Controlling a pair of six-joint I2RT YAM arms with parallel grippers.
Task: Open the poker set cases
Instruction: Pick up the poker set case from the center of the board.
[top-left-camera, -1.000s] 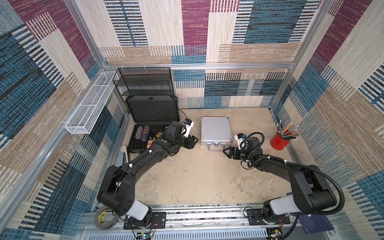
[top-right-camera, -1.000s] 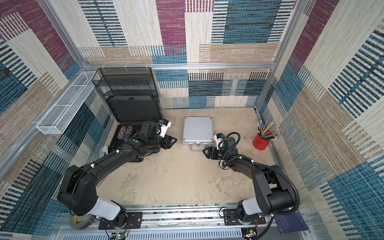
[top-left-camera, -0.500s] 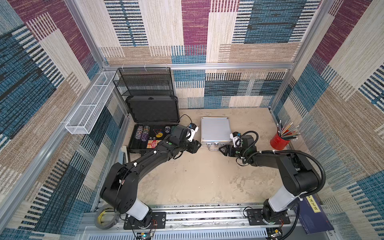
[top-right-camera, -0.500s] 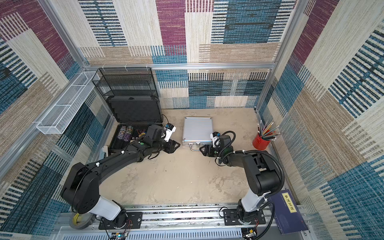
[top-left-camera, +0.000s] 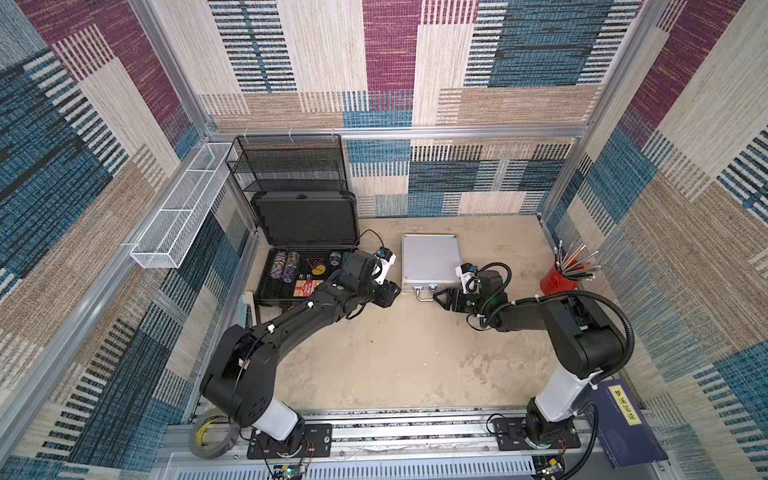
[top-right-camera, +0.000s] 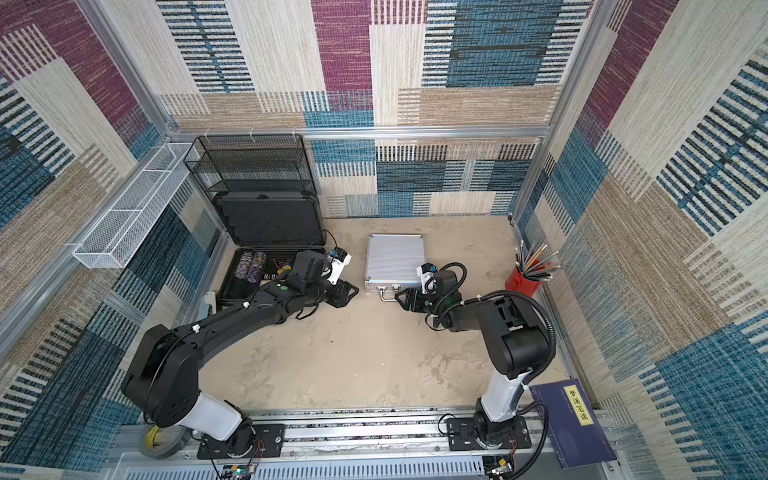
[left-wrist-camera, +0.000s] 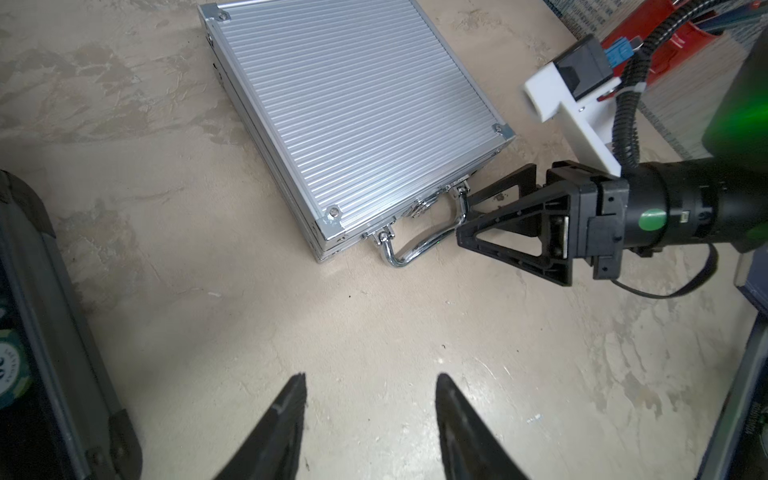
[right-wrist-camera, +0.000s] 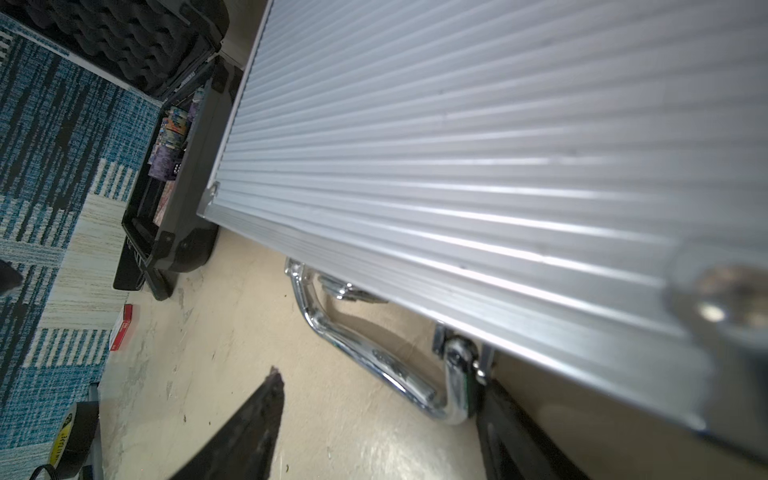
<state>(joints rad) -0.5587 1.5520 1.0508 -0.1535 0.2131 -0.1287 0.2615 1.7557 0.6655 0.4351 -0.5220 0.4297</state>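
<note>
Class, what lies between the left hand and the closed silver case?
Nothing: in the left wrist view only bare table separates the left hand from the silver case.

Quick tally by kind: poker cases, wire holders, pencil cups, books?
Poker set cases: 2 (dark open case, silver closed case)
Wire holders: 2 (black mesh rack, white wire basket)
Red pencil cup: 1
Blue book: 1
Total: 6
</note>
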